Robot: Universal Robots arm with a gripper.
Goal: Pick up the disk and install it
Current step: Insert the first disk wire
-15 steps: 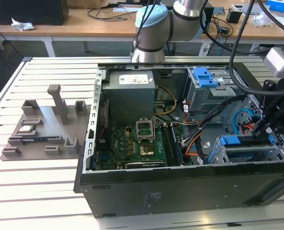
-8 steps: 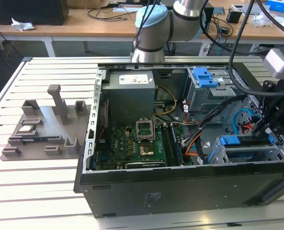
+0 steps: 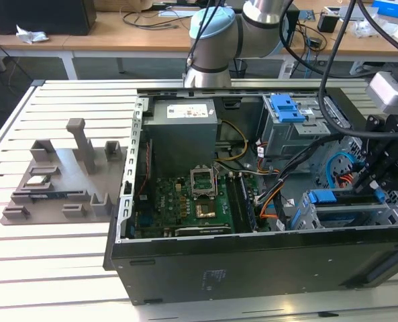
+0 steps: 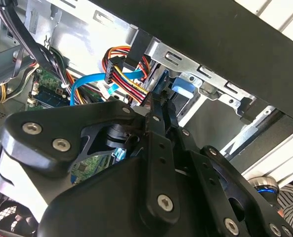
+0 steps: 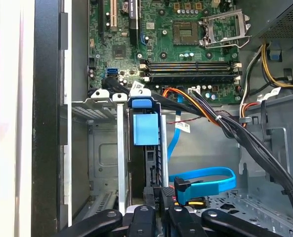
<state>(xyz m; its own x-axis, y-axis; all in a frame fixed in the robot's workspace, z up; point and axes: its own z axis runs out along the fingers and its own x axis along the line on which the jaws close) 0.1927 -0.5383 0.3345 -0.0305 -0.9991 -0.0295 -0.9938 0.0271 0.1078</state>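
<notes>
A slatted white surface (image 3: pixel 58 268) carries an open black computer case (image 3: pixel 252 261), lying on its side with its green motherboard (image 3: pixel 185 204) facing up. On the exterior view's left, apart from the case, sits a grey fixture plate (image 3: pixel 64 181) with upright blocks. The pale-blue-jointed arm (image 3: pixel 219 33) reaches in from the far side, and its black wrist assembly hangs over the case's corner on the exterior view's right.

Inside that corner stands a grey metal drive cage (image 5: pixel 99 148). The disk (image 5: pixel 145 133), edge-on with its blue carrier bracket showing, sits upright in the cage's slot, beside a silver rail. The gripper (image 5: pixel 156 210) is right at the disk's near end, its black fingers (image 5: pixel 144 217) drawn close together around it; whether they actually clamp it, I cannot tell. A blue data cable (image 5: pixel 205 180) loops just beside the gripper, and a bundle of coloured power wires (image 4: pixel 124 71) hangs near the fingertips in the second wrist view.
</notes>
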